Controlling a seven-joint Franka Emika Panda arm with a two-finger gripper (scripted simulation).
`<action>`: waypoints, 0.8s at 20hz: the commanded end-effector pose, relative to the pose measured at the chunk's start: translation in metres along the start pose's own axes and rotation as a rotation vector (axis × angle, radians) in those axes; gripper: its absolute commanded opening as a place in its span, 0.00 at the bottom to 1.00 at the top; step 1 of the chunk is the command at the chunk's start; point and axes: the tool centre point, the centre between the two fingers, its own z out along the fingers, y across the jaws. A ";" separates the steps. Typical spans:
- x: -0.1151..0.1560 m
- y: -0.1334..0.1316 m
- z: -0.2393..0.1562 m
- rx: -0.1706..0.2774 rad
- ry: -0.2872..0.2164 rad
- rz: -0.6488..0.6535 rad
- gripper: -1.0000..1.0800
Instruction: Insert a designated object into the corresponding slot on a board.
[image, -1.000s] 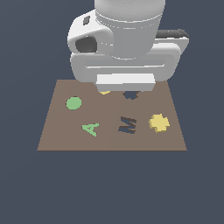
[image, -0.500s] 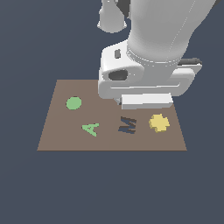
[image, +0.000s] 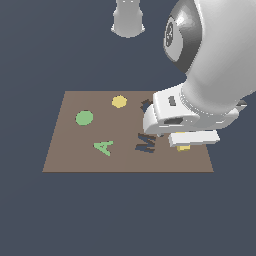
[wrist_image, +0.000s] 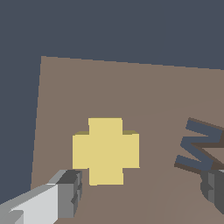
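Gripper (wrist_image: 142, 192) wide open, holding nothing, one finger (wrist_image: 65, 194) either side of the yellow block (wrist_image: 106, 151). Block lies flat on the brown board (wrist_image: 109, 87), beside the dark M cutout (wrist_image: 200, 148), not touching either finger.

A plain dark blue-grey floor (image: 125, 215) carries one thing directly: a flat brown board (image: 65, 155). Its bare surface spreads mostly to the exterior view's left of the pincer (wrist_image: 140, 194), with one edge just beyond the pincer in the wrist view.
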 end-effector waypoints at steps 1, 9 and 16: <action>0.005 -0.011 0.010 -0.002 -0.002 -0.006 0.96; 0.010 -0.025 0.023 -0.003 -0.006 -0.015 0.96; 0.010 -0.025 0.033 -0.003 -0.007 -0.016 0.96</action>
